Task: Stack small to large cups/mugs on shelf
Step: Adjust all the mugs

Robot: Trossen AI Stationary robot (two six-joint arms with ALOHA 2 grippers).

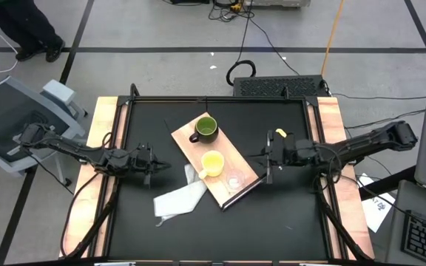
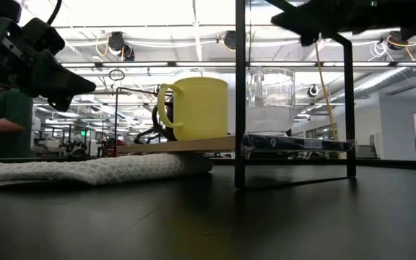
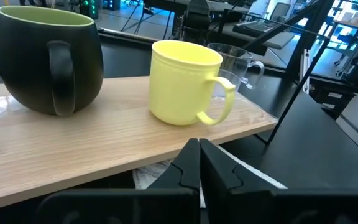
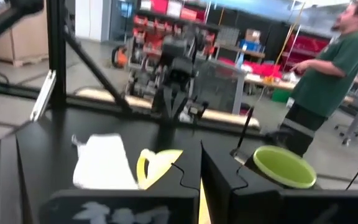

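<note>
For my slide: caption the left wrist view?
Green mug, yellow mug and clear cup lined up on the wooden board.

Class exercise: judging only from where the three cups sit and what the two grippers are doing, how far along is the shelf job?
Done: green mug, yellow mug and clear cup stand in a row on the shelf. In hand: nothing; left gripper and right gripper are shut and empty beside it. Left: apparently nothing, unless nesting is meant.

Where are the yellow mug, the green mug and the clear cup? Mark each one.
yellow mug [image 3: 182, 84], left wrist view, on its side wall.
green mug [image 3: 30, 62], left wrist view, on its dark outer wall.
clear cup [image 2: 269, 97], low view, on its transparent wall.
</note>
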